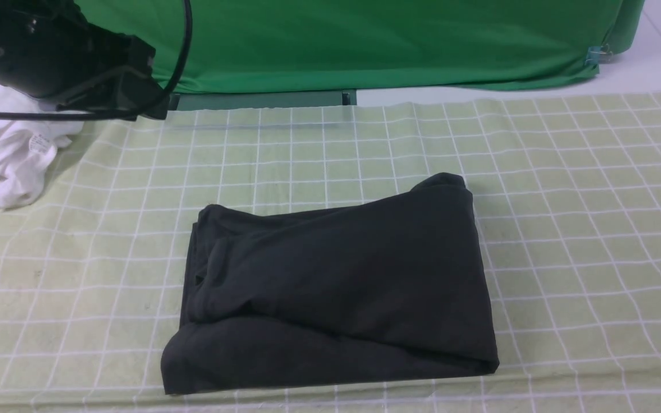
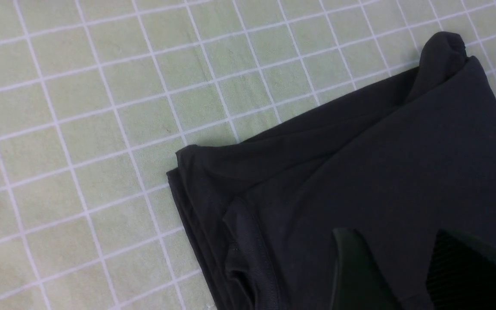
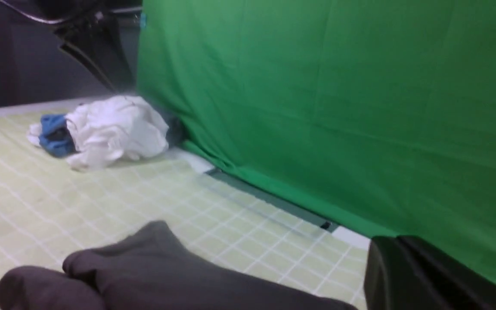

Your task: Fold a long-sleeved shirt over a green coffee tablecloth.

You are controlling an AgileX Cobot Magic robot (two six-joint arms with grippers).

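folded long-sleeved shirt [image 2: 381, 172], under left end effector [image 2: 407, 275]

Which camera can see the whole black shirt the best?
The front view. There the long-sleeved shirt lies folded into a rectangle on the green coffee tablecloth, with every edge visible. The left wrist view shows a large part of it close up, with layered edges. The right wrist view catches just a rounded end from low down.

- Light was bright and even – soft shadows hugged the long-sleeved shirt [image 1: 336, 287].
- No glare showed.
- The right wrist view was hazy – the white garment [image 3: 114, 131] looked soft.
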